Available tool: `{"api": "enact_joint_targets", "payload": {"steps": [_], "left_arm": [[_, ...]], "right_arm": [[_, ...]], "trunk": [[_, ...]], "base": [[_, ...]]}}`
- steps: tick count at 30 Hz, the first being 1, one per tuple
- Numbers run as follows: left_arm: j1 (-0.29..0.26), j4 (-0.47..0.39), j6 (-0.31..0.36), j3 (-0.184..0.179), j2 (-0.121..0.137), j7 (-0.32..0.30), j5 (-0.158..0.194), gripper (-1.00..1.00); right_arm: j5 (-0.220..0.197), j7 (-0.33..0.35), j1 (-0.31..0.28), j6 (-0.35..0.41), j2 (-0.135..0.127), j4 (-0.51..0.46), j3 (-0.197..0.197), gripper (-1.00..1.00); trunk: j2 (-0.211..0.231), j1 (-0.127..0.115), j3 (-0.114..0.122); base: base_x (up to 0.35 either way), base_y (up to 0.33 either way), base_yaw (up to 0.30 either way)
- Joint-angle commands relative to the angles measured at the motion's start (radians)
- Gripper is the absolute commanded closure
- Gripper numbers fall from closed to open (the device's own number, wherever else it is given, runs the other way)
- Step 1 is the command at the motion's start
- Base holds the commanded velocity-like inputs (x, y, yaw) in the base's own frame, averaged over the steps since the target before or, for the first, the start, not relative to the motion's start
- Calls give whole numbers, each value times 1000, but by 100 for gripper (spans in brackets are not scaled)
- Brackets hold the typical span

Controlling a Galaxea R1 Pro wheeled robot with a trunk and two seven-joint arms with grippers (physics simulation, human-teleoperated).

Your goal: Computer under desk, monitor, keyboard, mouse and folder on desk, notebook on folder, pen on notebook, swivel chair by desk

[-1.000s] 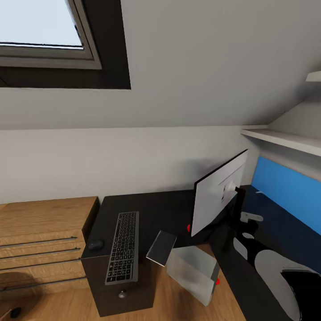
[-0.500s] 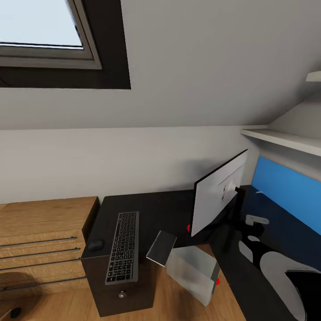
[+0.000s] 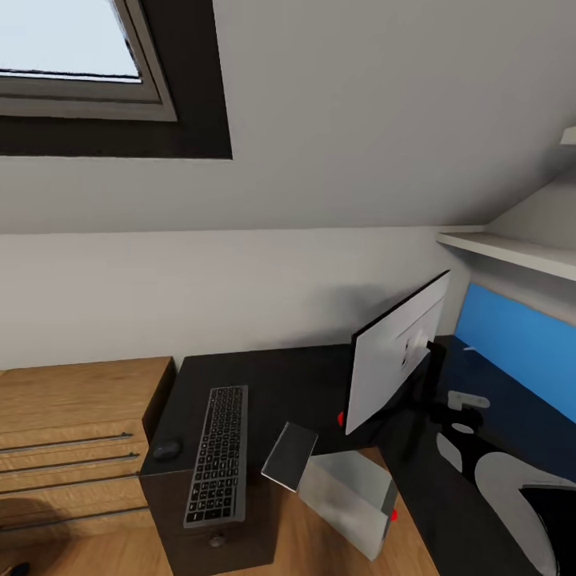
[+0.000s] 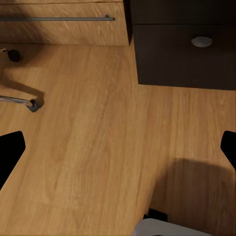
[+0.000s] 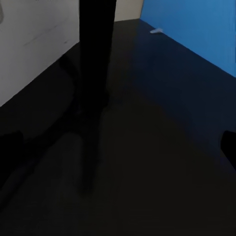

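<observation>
The sloped grey wall (image 3: 336,144) with its skylight (image 3: 64,48) takes up most of the room ahead. Below it stands the desk (image 3: 288,384), its glossy black tabletop running back to the wall and turning right along a blue panel (image 3: 520,344). An oak dresser (image 3: 72,424) sits just left of the desk. The monitor (image 3: 396,360) stands on the tabletop near the corner, its white back showing. The computer (image 3: 348,500) sits tilted on the floor under the desk edge. The keyboard (image 3: 218,454) lies lengthwise on the left wing, the mouse (image 3: 167,450) just left of it.

The left fingers (image 4: 11,152) hang over bare oak floor (image 4: 98,147) near a desk drawer (image 4: 187,54), spread wide and holding nothing. The right fingers (image 5: 228,147) hover over the tabletop by the monitor stand (image 5: 96,54), also apart and empty.
</observation>
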Motion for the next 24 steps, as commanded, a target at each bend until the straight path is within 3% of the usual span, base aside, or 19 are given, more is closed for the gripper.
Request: {"api": "enact_joint_targets", "payload": {"steps": [1,15,24], "left_arm": [[0,-2,-1,-8,0,4,8,-100],[0,-2,-2,-8,-3,5,8,-100],[0,-3,-2,-8,-8,5,8,-100]], "right_arm": [[-9,-1,-1,-3,0,1,5,-100],[-9,-1,-1,5,0,1,6,-100],[-8,-1,-1,5,-4,-1,5,-100]], "trunk": [[-2,1,-2],[-2,1,-2],[-2,1,-2]], "base": [[284,0,0],[196,-46,0],[23,-19,0]]}}
